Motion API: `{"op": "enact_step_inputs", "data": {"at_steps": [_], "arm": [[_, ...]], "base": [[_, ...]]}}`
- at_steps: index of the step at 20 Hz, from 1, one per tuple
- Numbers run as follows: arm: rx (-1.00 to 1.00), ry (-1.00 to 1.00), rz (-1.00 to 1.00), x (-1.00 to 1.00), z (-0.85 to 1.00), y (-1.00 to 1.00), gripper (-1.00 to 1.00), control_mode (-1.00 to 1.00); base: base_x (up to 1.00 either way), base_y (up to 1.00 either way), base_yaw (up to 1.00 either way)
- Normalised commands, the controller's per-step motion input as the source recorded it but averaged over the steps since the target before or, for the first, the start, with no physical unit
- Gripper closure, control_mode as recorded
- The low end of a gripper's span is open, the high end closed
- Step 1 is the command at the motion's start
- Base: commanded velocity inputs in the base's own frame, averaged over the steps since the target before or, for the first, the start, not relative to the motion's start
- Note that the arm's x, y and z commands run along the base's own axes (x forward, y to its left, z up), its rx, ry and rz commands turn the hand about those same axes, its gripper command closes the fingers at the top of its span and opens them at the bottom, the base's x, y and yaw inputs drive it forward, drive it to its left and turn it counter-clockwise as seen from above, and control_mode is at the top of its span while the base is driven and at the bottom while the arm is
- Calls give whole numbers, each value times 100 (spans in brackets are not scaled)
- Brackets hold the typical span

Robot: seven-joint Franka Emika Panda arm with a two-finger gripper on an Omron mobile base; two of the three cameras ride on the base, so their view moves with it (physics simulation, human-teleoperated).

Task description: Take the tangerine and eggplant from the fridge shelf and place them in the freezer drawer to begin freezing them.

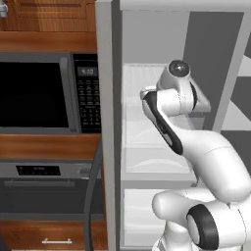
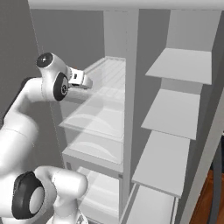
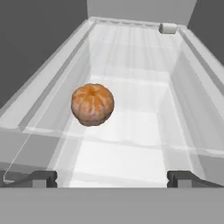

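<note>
Orange and bumpy, the tangerine [image 3: 92, 104] sat on the white ribbed fridge shelf [image 3: 131, 52], well back from the clear front edge. In the hand view the hand [image 3: 112, 178] was wide open and held nothing; its two dark tips stood far apart at the bottom of the picture. The tangerine lay ahead of the hand and a bit to the left of the middle, closer to the left tip than to the right one. It was round, so it had no long side to line up with. I think the hand would need to slide a little left and then go forward, so that the ball ends up between the tips. Nothing stood between the hand and the tangerine. The clear front edge of the shelf ran across just in front of the tips, and the hand might bump it if it went in too low. A small pale thing [image 3: 167, 28] sat far back at the right corner of the shelf, well away from the tangerine; it was too small to tell what it was. From the right base view the arm reached into the fridge at the level of the shelf [image 2: 111, 72]. In the left base view a microwave [image 1: 46, 93] stood beside the fridge.
</note>
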Motion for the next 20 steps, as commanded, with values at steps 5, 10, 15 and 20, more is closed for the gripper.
{"op": "enact_step_inputs", "data": {"at_steps": [5, 10, 15, 20], "arm": [[0, 16, 3, 71, -20, 0, -100, -100], [1, 12, 4, 64, -22, 0, -100, -100], [0, 5, 4, 48, -22, 1, -100, -100], [0, 0, 5, 30, -20, 3, -100, -100]], "base": [[0, 0, 0], [0, 0, 0], [0, 0, 0], [0, 0, 0]]}}
